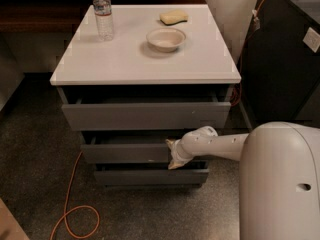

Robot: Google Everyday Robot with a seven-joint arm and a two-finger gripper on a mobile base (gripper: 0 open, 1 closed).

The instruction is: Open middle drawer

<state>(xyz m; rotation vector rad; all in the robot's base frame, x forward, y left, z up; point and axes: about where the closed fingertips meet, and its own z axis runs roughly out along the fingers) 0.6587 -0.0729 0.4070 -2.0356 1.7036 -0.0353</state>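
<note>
The middle drawer (127,152) is a flat dark-grey front, set between the taller top drawer (145,115) and the narrower bottom drawer (150,176). It stands slightly out, with a dark gap above it. The top drawer is pulled out further. My gripper (172,154) reaches in from the right on a white arm (215,145) and sits at the right part of the middle drawer's front, one tan fingertip (170,143) at its top edge and one at its lower edge.
The white cabinet top (120,59) holds a water bottle (103,11), a white bowl (166,38) and a yellow sponge (174,17). An orange cable (70,209) loops on the floor at the left. A dark cabinet (285,59) stands at the right.
</note>
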